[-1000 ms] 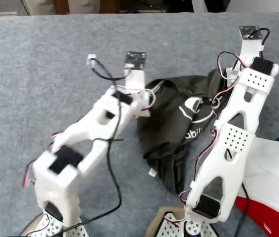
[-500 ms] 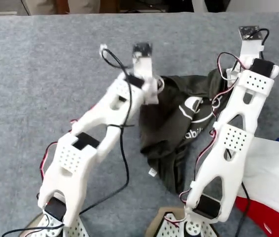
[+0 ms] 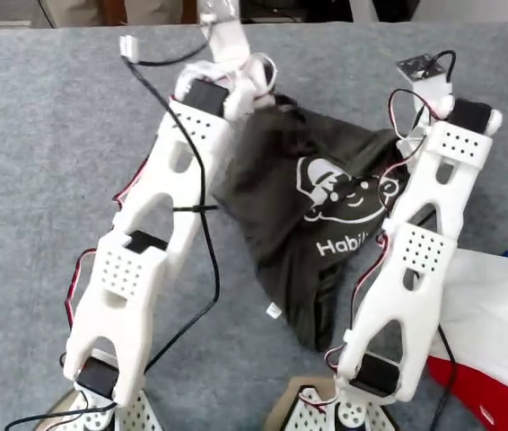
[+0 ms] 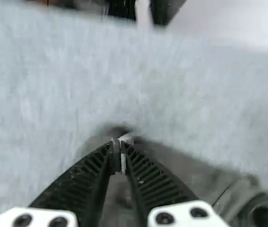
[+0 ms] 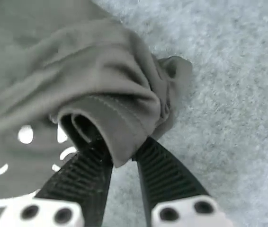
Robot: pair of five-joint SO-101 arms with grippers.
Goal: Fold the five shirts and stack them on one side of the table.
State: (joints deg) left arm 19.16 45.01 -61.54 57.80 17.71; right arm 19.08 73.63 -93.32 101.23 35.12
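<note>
Dark shirt (image 3: 326,215), printed side up, stretched between the two arms on the grey table (image 3: 48,117), running from near the far edge toward the near edge. Left gripper (image 4: 119,150): jaws pressed together on a thin edge of the shirt. Right gripper (image 5: 124,153): jaws clamped on a bunched fold of hem. The fabric appears light, limp and apt to sag, so corners or seams, kept taut, probably give the surest hold. White and red cloth (image 3: 496,314) lies at the near right corner.

dark shirt (image 3: 281,189): black-brown, white cartoon face and white letters | table cover (image 3: 48,135): plain grey | arms (image 3: 420,251): white, red and black wires | white shirt (image 3: 496,310): plain | red shirt (image 3: 469,391): plain | right gripper (image 5: 124,151): black, ribbed
</note>
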